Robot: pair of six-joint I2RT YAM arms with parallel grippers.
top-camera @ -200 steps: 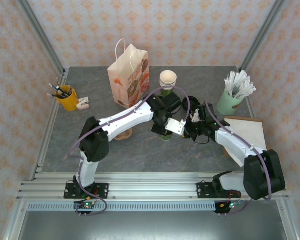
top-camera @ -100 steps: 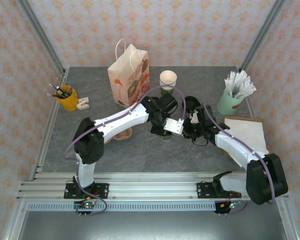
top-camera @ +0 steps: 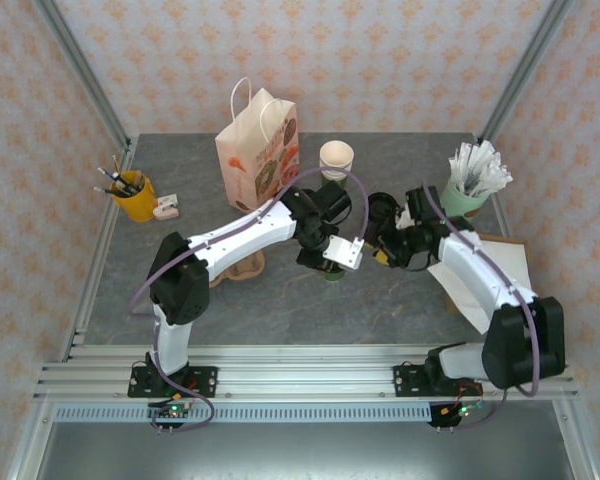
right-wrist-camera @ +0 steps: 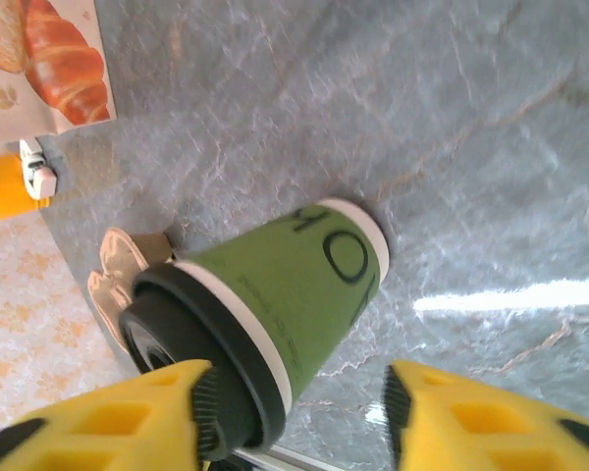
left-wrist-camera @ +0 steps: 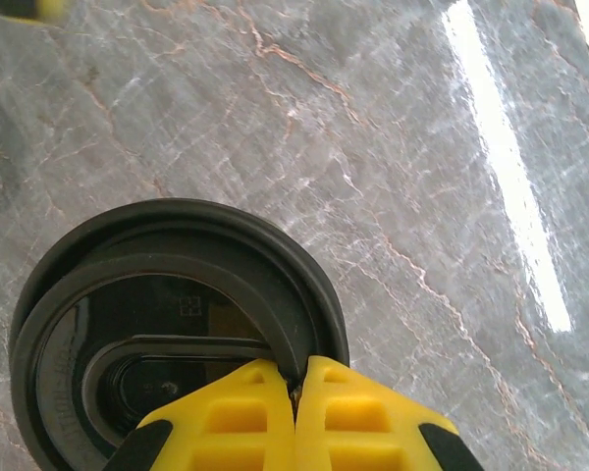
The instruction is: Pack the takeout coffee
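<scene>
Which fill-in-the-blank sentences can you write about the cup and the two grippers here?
1. The left gripper is shut on the rim of the cup's ____.
2. The right gripper is ____, with one finger on each side of the cup.
3. The cup's paper wall is ____ in colour.
Missing words: lid; open; green.

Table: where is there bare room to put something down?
Bare stone along the near edge in front of the coffee cup, the left-front corner this side of the yellow pen cup, and the back strip between the cup stack and the mint cup. Crowded: the middle, around the coffee cup.
</scene>
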